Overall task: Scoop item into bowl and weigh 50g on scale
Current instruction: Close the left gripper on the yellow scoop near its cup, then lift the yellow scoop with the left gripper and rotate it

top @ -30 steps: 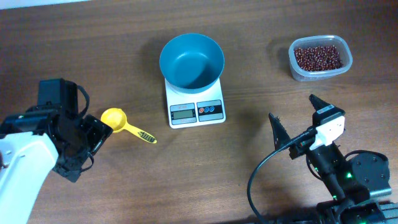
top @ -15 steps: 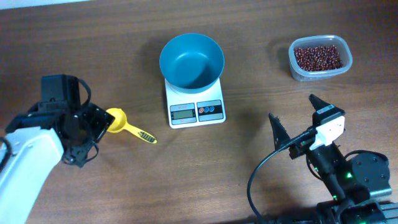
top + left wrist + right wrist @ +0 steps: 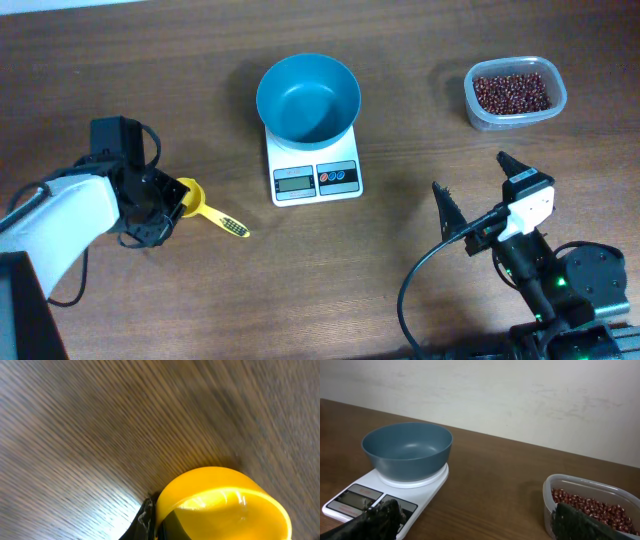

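Once past the near table point(image 3: 330, 290) edge, meets the right gripper point(image 3: 468, 170) first, right of the scale point(image 3: 315, 178) and nearer than it, fingers spread wide with nothing between. Left of the scale, level with its display, finds the left gripper point(image 3: 170, 202) pinched together, seemingly on the cup rim of the yellow scoop point(image 3: 192, 198), though too close up in the wrist view for certainty. Atop the scale, shows the bowl point(image 3: 308, 97), upright. Farthest, right of the scale, finds the beans point(image 3: 510, 92) heaped in a clear tub point(image 3: 516, 122).
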{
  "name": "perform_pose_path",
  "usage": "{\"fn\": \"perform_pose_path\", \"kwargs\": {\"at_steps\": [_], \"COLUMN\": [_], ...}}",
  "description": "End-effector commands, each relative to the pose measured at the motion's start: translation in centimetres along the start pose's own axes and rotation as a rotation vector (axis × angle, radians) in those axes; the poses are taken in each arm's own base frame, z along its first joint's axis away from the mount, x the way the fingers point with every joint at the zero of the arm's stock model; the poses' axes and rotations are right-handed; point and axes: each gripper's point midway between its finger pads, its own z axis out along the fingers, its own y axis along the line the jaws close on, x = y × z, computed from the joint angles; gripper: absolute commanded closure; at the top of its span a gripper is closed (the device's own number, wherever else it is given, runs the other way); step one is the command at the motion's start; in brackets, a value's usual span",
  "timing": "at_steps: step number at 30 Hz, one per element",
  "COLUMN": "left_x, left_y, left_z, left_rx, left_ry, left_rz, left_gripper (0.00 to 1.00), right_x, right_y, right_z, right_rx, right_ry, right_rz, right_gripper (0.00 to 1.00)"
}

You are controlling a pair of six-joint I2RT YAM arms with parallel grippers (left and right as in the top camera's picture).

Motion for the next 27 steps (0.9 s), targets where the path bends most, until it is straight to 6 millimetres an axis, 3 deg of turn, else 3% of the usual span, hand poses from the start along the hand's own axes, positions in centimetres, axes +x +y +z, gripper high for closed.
{"fn": "perform_pose_path", "kwargs": {"at_steps": [1, 5, 8, 14, 18, 27], "left_x": [1.9, 1.9, 2.0, 3.9, 4.4, 4.5], "left_y": [0.1, -0.3, -0.7, 1.1, 1.7, 1.7], "left_z": [0.1, -2.9, -7.0, -11.9, -12.9, -12.9], "left_rx": [0.02, 0.065, 0.139, 0.185, 0.193, 0.192], "left_ry": [0.092, 0.059, -0.007, -0.047, -0.054, -0.052], "left_rz": [0.025, 0.046, 0.099, 0.106, 0.107, 0.107], "left_gripper": [1.0, 1.0, 1.0, 1.0, 1.0, 1.0], "right_x": [0.2, 0.2, 0.2, 0.2, 0.2, 0.2], "right_y": [0.3, 0.3, 0.3, 0.3, 0.3, 0.3], "right_z": [0.0, 0.0, 0.0, 0.0, 0.0, 0.0], "right_rx": [-0.01, -0.01, -0.01, -0.01, -0.01, -0.01], "right_ry": [0.003, 0.003, 0.003, 0.003, 0.003, 0.003], "right_rz": [0.002, 0.002, 0.002, 0.002, 0.002, 0.002], "right_gripper": [0.01, 0.01, 0.01, 0.01, 0.01, 0.01]}}
